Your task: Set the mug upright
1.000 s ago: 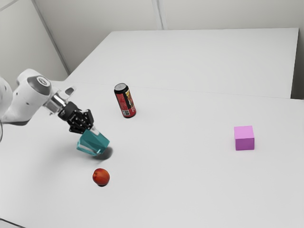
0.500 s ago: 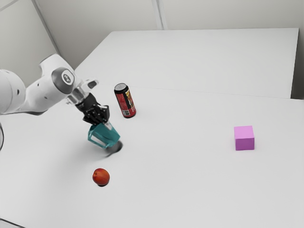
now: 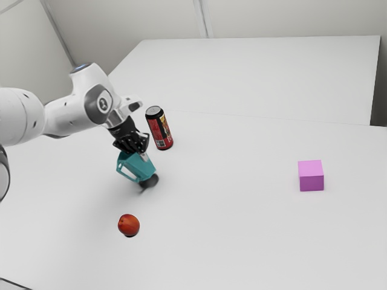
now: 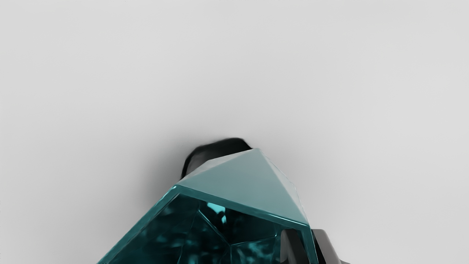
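From where I stand, the fingers [image 4: 327, 245] have the teal mug [image 3: 138, 167] pinched by its wall, one inside the mouth and the other against the outside. So the hold is made. The mug is over the near part of the tabletop [image 3: 242, 211], between the soda can [image 3: 159, 128] and the reddish fruit [image 3: 129, 225], touching neither. It isn't upright: it leans, the mouth up toward the fingers and the base angled down toward the exterior view's right. A dark shadow [image 3: 150, 180] sits close under that base; whether the lowest edge touches down or hangs just clear, I can't tell.

I'd call it partway along. What's left, as I judge it, is to swing the lean out, get the base flat on the tabletop and let go so it stands by itself. The pink block [image 3: 311, 176] is well apart from all this.
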You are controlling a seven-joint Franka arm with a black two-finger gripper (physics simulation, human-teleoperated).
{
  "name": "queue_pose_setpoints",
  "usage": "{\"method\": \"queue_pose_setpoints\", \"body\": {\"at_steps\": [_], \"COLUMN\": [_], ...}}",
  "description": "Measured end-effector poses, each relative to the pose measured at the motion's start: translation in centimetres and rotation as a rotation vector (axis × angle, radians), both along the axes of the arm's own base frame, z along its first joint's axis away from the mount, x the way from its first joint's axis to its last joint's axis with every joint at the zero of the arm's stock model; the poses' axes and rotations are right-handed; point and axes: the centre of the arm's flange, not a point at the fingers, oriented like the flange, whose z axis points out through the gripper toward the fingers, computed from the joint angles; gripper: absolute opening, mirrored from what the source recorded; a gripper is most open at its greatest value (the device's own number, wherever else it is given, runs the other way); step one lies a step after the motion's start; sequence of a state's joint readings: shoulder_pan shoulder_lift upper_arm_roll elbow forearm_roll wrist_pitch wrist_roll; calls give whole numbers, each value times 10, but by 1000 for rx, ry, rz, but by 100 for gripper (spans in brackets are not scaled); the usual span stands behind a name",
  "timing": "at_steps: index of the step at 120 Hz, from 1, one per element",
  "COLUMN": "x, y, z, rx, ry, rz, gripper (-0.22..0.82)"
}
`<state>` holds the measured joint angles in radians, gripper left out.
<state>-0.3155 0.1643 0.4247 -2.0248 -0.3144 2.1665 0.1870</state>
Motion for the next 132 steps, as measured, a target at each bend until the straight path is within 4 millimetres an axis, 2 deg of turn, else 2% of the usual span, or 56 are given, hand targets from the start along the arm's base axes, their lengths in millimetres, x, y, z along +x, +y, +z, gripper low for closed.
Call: {"method": "queue_pose_setpoints", "body": {"at_steps": [38, 58, 98, 117, 122, 132], "x": [26, 37, 46, 49, 50, 51], "y": [-22, -25, -30, -31, -32, -35], "z": [1, -5, -29, -32, -30, -30], "rx": [143, 195, 231, 241, 242, 240], "ry": [-19, -15, 19, 22, 19, 21], "rz": [-92, -118, -133, -137, -140, -147], "gripper": [-18, -18, -18, -18, -12, 7]}}
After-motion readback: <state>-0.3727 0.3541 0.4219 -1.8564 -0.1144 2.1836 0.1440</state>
